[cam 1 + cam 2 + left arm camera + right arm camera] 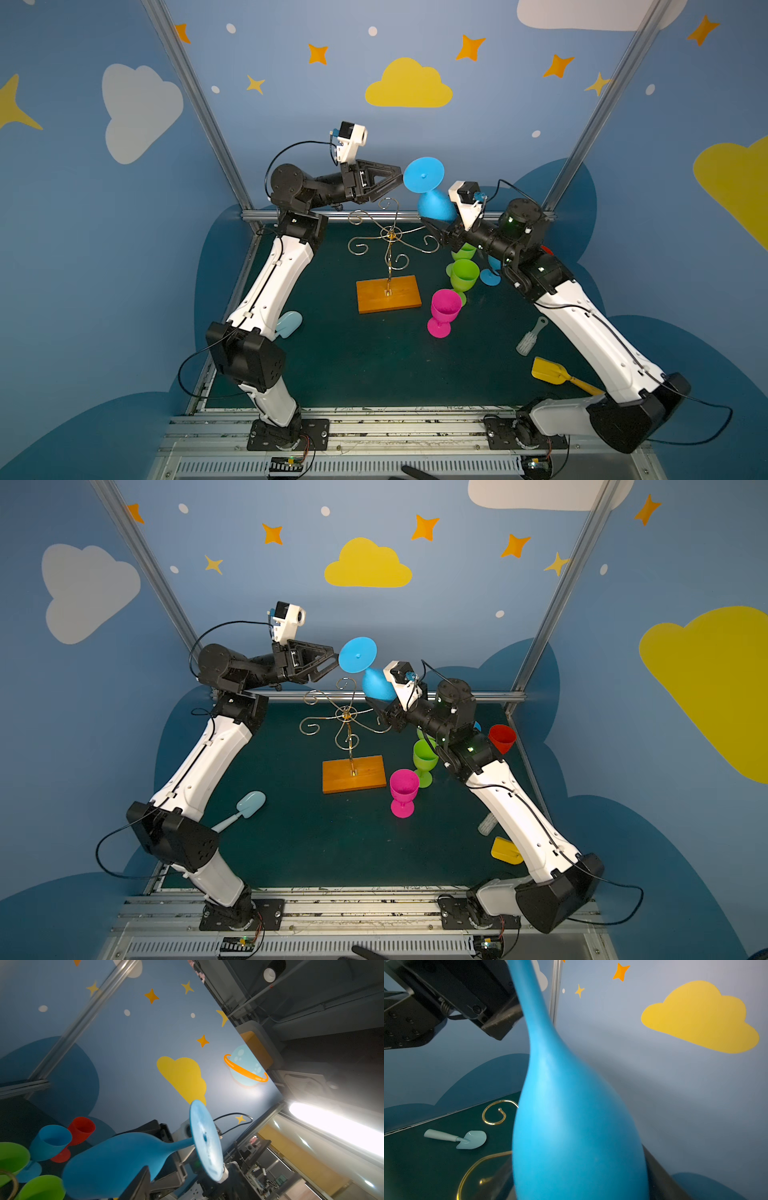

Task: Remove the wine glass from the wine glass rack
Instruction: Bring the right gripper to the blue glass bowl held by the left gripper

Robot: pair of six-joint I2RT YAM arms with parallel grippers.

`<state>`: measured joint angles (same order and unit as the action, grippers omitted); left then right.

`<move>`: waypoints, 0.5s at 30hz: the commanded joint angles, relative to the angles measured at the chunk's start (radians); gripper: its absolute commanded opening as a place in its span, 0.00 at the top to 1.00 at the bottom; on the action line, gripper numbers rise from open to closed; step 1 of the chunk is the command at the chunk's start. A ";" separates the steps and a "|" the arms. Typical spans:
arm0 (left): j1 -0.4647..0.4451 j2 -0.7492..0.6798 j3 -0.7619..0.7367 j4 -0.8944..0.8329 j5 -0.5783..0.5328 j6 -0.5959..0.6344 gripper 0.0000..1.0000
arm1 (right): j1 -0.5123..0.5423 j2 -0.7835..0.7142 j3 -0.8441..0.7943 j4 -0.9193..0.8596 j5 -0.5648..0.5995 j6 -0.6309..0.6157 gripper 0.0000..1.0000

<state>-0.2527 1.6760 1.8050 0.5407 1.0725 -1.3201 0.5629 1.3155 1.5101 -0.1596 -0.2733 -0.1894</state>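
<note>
The blue wine glass point(434, 203) point(376, 685) hangs tilted in the air with its round foot up, above the back right of the wine glass rack point(390, 237) point(347, 717). The rack is gold wire on a wooden base point(388, 293). My right gripper point(430, 226) point(377, 707) point(579, 1184) is shut on the glass's bowl point(571, 1126), a finger on each side. My left gripper point(399, 176) point(332, 654) point(184, 1176) stands open at the glass's foot point(205, 1140), whose rim lies against one fingertip point(225, 1174).
To the right of the rack stand a pink glass point(444, 309), green glasses point(464, 274), a blue one point(51, 1142) and a red one point(502, 737). A pale blue scoop point(249, 806) lies at the left. A brush point(530, 338) and a yellow shovel point(548, 370) lie at the right.
</note>
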 commanded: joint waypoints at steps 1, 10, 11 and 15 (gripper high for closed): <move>0.002 -0.081 -0.032 -0.299 -0.101 0.492 0.40 | 0.001 -0.055 0.061 -0.209 0.078 0.058 0.50; -0.111 -0.298 -0.348 -0.219 -0.455 1.381 0.43 | 0.012 -0.068 0.168 -0.504 0.050 0.124 0.56; -0.121 -0.308 -0.365 -0.203 -0.470 1.444 0.43 | 0.015 -0.063 0.181 -0.525 0.048 0.129 0.56; -0.149 -0.327 -0.406 -0.150 -0.501 1.598 0.45 | 0.034 -0.040 0.217 -0.583 0.042 0.130 0.58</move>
<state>-0.3923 1.3605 1.4208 0.3302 0.6479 0.0193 0.5838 1.2644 1.6901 -0.6621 -0.2230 -0.0799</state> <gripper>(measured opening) 0.550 0.694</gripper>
